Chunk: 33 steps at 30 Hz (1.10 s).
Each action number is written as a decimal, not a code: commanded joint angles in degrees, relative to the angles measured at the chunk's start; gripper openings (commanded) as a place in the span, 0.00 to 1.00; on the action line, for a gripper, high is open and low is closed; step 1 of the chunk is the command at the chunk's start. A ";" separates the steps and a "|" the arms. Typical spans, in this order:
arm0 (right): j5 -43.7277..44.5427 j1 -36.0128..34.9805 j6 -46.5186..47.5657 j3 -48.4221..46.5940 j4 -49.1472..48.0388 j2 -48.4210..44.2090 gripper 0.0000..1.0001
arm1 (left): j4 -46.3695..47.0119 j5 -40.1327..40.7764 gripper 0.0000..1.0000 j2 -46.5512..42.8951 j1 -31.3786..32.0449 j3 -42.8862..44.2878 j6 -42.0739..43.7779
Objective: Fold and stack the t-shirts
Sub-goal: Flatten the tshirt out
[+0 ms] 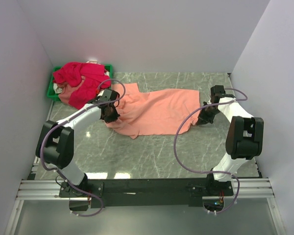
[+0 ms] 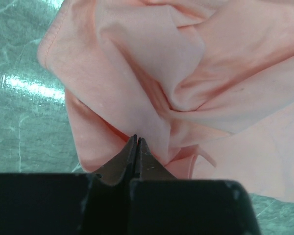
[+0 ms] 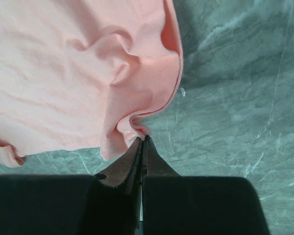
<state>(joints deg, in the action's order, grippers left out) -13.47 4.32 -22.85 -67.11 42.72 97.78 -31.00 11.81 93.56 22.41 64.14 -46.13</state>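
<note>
The salmon-peach t-shirt [image 1: 157, 110] lies rumpled and spread across the middle of the top view, stretched from left of centre to right of centre on the marbled table [image 1: 152, 156]. The crimson-pink t-shirts [image 1: 81, 81] are heaped in the upper left of that frame, spilling over the green bin [image 1: 52, 90] and touching the peach cloth's upper left corner. The left gripper [image 1: 109, 113] sits at the shirt's left end; in its wrist view the jaws are clenched together with a bunched fold of the cloth nipped at their tips. The right gripper [image 1: 204, 117] sits at the shirt's right edge, its jaws likewise pressed tight, pinching the hem where it puckers just above the tips
</note>
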 commanded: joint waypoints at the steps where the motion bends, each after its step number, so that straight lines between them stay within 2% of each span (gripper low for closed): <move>1: -0.76 0.25 0.62 -5.38 2.10 -1.62 0.00 | 0.95 0.14 0.01 -3.73 -0.35 4.15 1.48; 6: -0.59 0.25 0.53 -12.68 5.79 -2.77 0.00 | 0.86 2.59 0.01 -7.24 -1.67 9.41 2.97; 10: -0.59 0.34 -0.52 -22.24 9.13 -3.12 0.00 | 2.78 4.00 0.01 -10.23 -3.86 12.50 4.20; 19: 2.04 0.25 -1.85 -42.72 12.39 -4.87 0.00 | 17.36 4.71 0.01 -17.97 -7.91 18.38 8.86; 22: 4.67 0.34 -1.23 -46.34 10.99 -8.12 0.00 | 22.80 4.80 0.01 -21.39 -8.00 19.53 10.44; 29: 9.77 0.25 0.44 -48.03 5.37 -20.95 0.00 | 34.41 4.53 0.01 -34.38 -8.00 15.93 11.50; 33: 12.06 0.25 1.40 -47.41 0.80 -28.06 0.00 | 36.53 5.94 0.01 -39.50 -7.91 16.45 13.25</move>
<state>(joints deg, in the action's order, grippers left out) -5.15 4.34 -23.09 -112.55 50.06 74.74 -2.17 16.05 57.65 14.48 79.94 -35.35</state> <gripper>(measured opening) 0.008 0.012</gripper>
